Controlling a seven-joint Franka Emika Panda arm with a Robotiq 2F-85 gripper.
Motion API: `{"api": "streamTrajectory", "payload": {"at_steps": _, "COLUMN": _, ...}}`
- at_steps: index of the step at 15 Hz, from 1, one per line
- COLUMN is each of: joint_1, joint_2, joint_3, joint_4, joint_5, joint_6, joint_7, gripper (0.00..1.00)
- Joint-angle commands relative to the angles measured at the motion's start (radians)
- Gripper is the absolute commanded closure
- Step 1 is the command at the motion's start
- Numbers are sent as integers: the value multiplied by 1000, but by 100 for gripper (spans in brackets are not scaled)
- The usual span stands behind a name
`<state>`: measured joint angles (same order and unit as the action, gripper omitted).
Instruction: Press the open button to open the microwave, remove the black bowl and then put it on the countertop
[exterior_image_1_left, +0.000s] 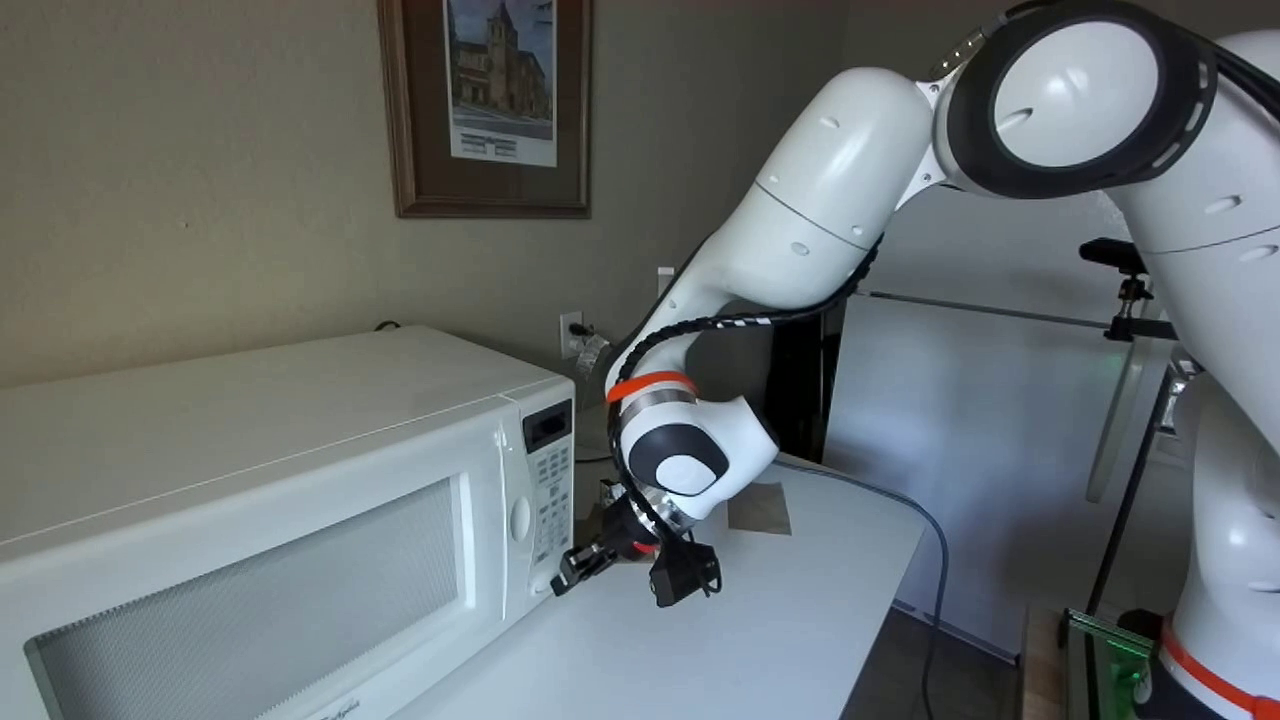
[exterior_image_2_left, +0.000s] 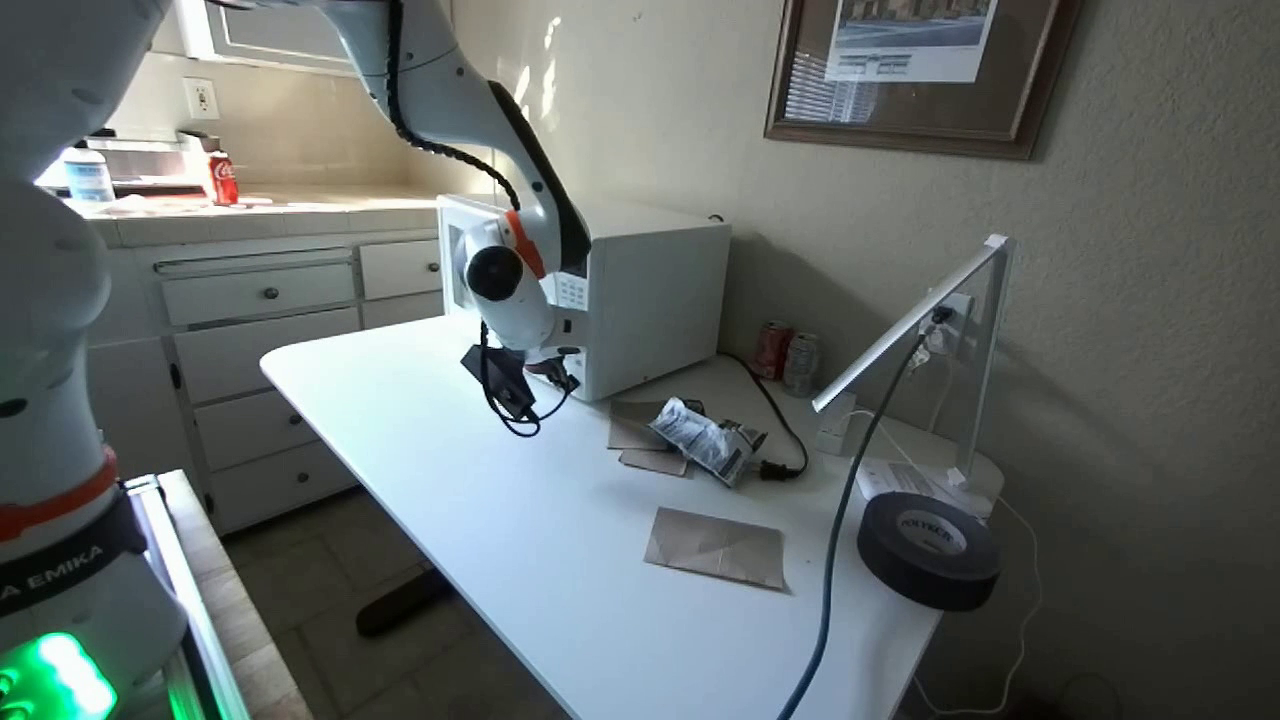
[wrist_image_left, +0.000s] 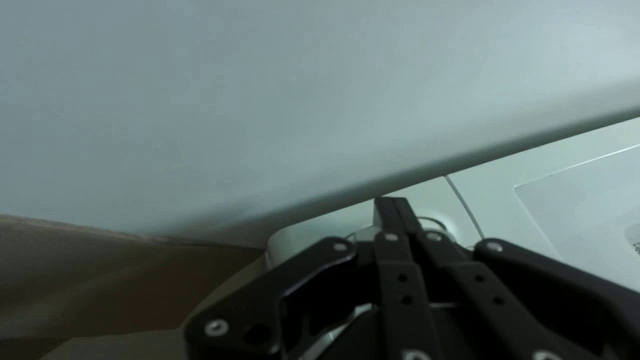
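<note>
The white microwave (exterior_image_1_left: 260, 400) stands on the white countertop (exterior_image_1_left: 720, 640), its door shut in an exterior view. Its side shows in an exterior view (exterior_image_2_left: 660, 300), beside the countertop (exterior_image_2_left: 500, 520). The black bowl is out of view. My gripper (exterior_image_1_left: 560, 584) is at the bottom of the control panel (exterior_image_1_left: 552, 490), low over the countertop. In the wrist view, upside down, the fingertips (wrist_image_left: 391, 202) are together with nothing between them. They partly cover a round button outline (wrist_image_left: 436, 221) on the microwave front (wrist_image_left: 560, 160). I cannot tell whether they touch it.
Cardboard pieces (exterior_image_2_left: 718, 548) and a silver packet (exterior_image_2_left: 705, 440) lie on the countertop. Two cans (exterior_image_2_left: 772, 350), a black plug (exterior_image_2_left: 780, 470), a white stand (exterior_image_2_left: 915, 315) and a black tape roll (exterior_image_2_left: 925, 550) are farther along. A dark cable (exterior_image_2_left: 835, 560) crosses the countertop's end.
</note>
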<state>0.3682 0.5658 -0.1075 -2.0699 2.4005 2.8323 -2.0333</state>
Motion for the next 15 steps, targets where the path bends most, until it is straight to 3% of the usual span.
{"api": "streamTrajectory", "payload": {"at_steps": 1, "joint_1": 7, "joint_2": 16, "joint_3": -13, "joint_4": 13, "joint_5": 53, "joint_6": -32, "joint_7": -23, "gripper": 100}}
{"api": "streamTrajectory", "payload": {"at_steps": 15, "joint_1": 31, "joint_2": -1, "joint_3": -54, "joint_4": 38, "joint_5": 137, "joint_6": -72, "joint_7": -115, "gripper": 100}}
